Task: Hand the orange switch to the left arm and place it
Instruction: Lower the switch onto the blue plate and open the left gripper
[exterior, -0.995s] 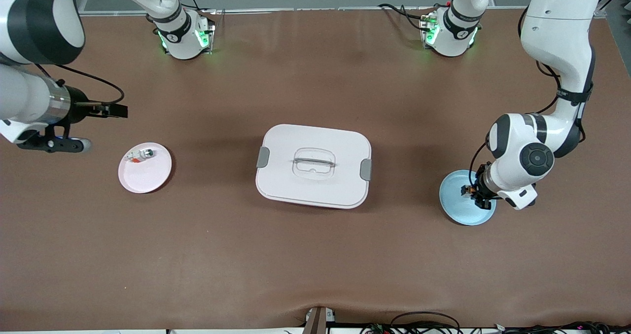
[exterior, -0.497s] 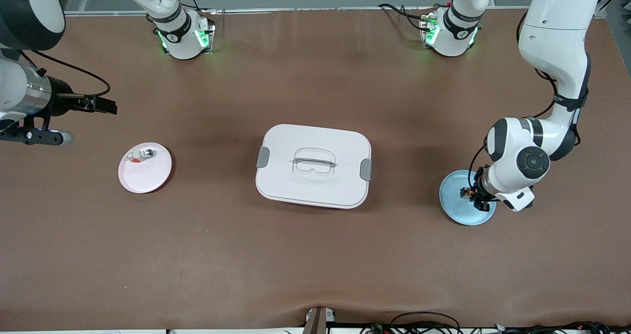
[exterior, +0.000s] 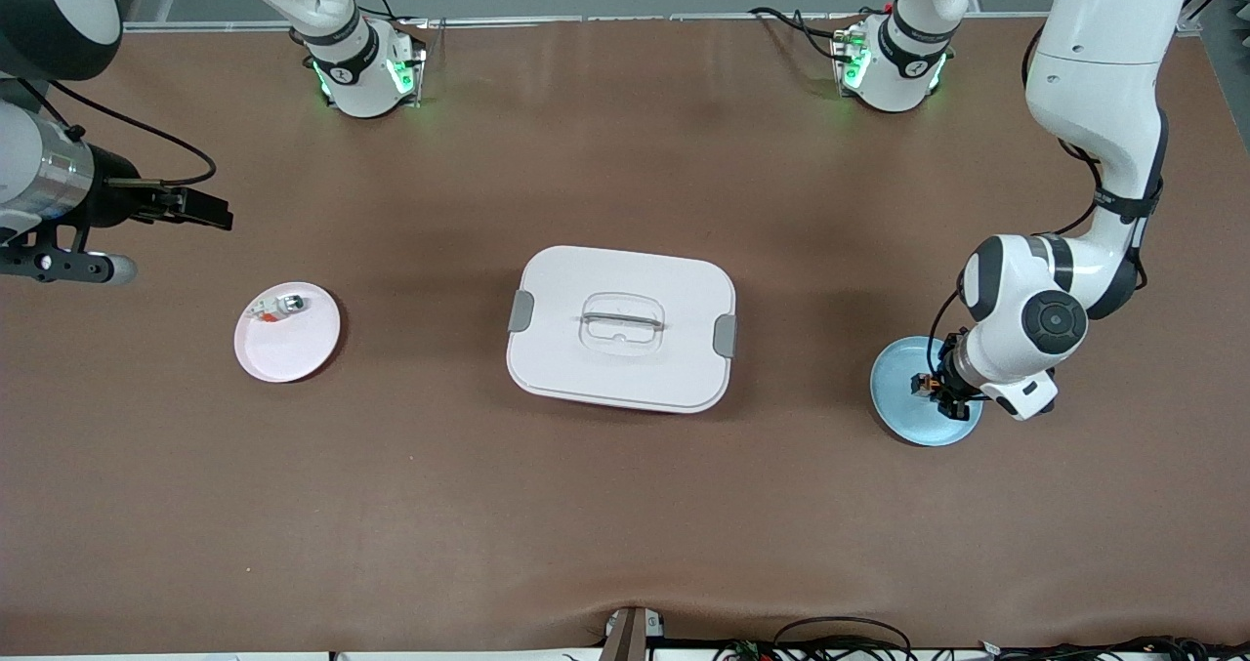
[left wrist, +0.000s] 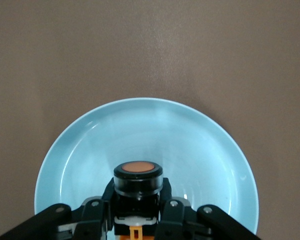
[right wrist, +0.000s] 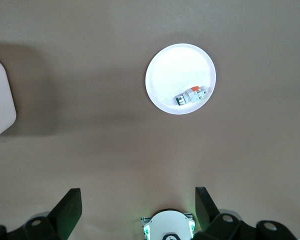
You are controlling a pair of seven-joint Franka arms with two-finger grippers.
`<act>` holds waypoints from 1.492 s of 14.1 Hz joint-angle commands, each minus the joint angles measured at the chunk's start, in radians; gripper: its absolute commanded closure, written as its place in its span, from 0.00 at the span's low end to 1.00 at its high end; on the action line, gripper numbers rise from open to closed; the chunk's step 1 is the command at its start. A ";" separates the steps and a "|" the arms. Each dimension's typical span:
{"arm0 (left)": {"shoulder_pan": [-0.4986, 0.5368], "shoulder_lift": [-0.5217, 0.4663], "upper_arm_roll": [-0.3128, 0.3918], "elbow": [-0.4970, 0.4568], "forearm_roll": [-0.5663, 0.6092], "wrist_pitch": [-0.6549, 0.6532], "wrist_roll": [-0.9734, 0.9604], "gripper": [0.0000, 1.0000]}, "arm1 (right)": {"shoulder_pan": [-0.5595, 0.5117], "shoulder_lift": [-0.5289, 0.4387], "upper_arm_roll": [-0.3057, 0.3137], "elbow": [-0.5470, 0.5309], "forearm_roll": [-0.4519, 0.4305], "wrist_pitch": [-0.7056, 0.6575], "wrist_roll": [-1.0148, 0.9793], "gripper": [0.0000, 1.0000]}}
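Over the blue plate: left gripper point(exterior: 939, 388), down low, fingers clamped on the switch.
Switch point(left wrist: 138, 181): between the left fingers point(left wrist: 172, 212), orange face up; black body just above or on the plate, can't tell which.
Blue plate point(exterior: 898, 392): under the left gripper, at the left arm's end of the table.
Right gripper point(exterior: 200, 210): up in the air over bare table at the right arm's end, fingers wide apart, nothing in them; arm draws back and up.
Pink plate point(exterior: 288, 344): near the right gripper, lower and nearer the front cam; not under it.
Small part point(exterior: 278, 307): silver-white w/ red bit, lying on the pink plate, by its rim toward the right gripper.
Box point(exterior: 621, 328): mid-table, lid on, between the two grippers, well apart from both.
Right wrist view: pink plate point(right wrist: 180, 79) w/ the part point(right wrist: 191, 95) in sight below, box corner at the edge.
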 commanded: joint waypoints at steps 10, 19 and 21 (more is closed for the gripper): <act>0.011 0.006 -0.009 0.000 0.036 0.019 0.016 0.07 | 0.031 -0.032 0.010 0.001 -0.041 -0.026 0.017 0.00; 0.011 -0.067 -0.010 0.019 0.033 -0.055 0.013 0.00 | -0.041 -0.082 0.003 -0.022 0.086 0.035 0.011 0.00; 0.013 -0.086 -0.012 0.019 0.033 -0.068 0.013 0.00 | -0.032 -0.075 0.003 -0.012 0.080 0.031 0.014 0.00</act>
